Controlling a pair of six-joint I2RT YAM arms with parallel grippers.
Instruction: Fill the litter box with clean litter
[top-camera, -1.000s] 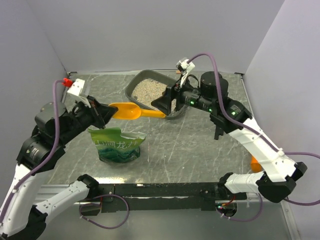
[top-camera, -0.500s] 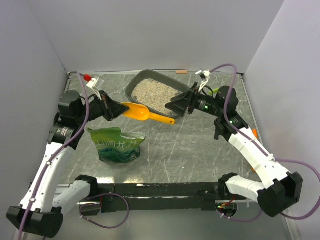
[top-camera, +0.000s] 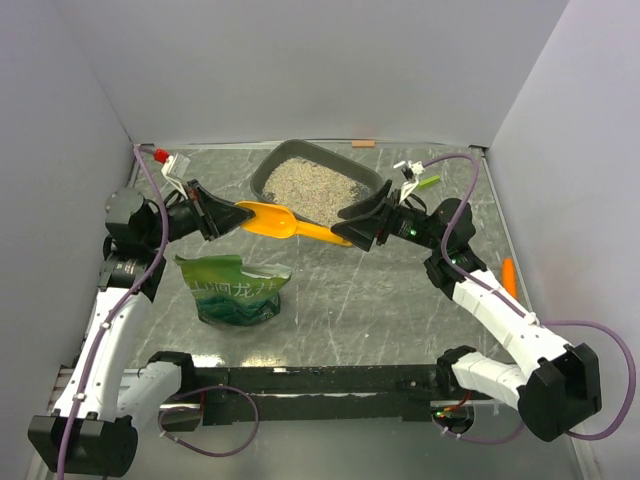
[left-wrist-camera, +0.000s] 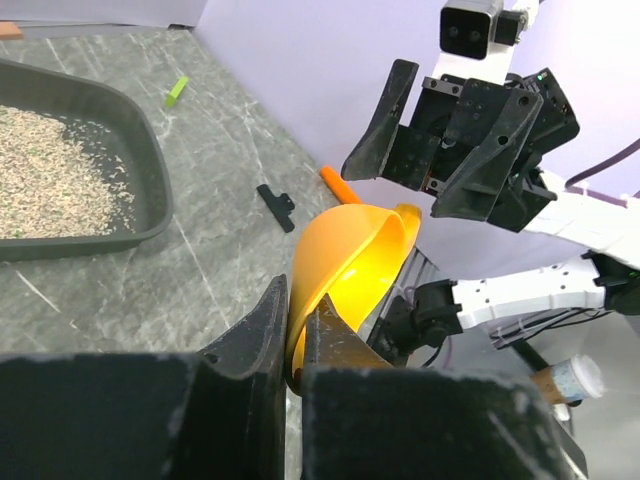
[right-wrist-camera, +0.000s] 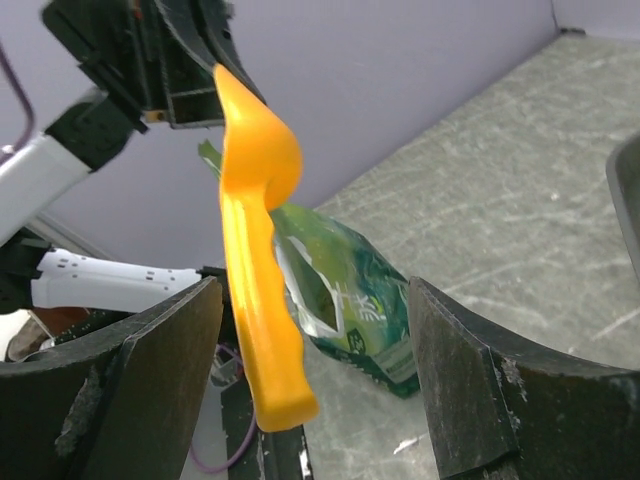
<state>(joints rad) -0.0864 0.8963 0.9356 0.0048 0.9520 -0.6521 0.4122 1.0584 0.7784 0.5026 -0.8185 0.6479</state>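
Left pincer (top-camera: 222, 216) pinches the bowl rim of the empty orange scoop (top-camera: 272, 221), its handle lying between the spread fingers of the right pincer (top-camera: 340, 228), while the litter box (top-camera: 262, 180) at the desk's (top-camera: 400, 300) far side already holds clean litter (top-camera: 310, 185), so topping-up from the green bag (top-camera: 235, 292) probably remains.

litter box (top-camera: 263, 176): was dark grey, plain
clean litter (top-camera: 315, 185): was beige-grey, finely speckled
scoop (top-camera: 268, 219): was bright orange all over
bag (top-camera: 235, 298): was glossy green with white characters
table (top-camera: 380, 300): was grey, stone-patterned with pale streaks
cables (top-camera: 452, 157): were purple
walls (top-camera: 320, 70): were pale lilac, unpatterned
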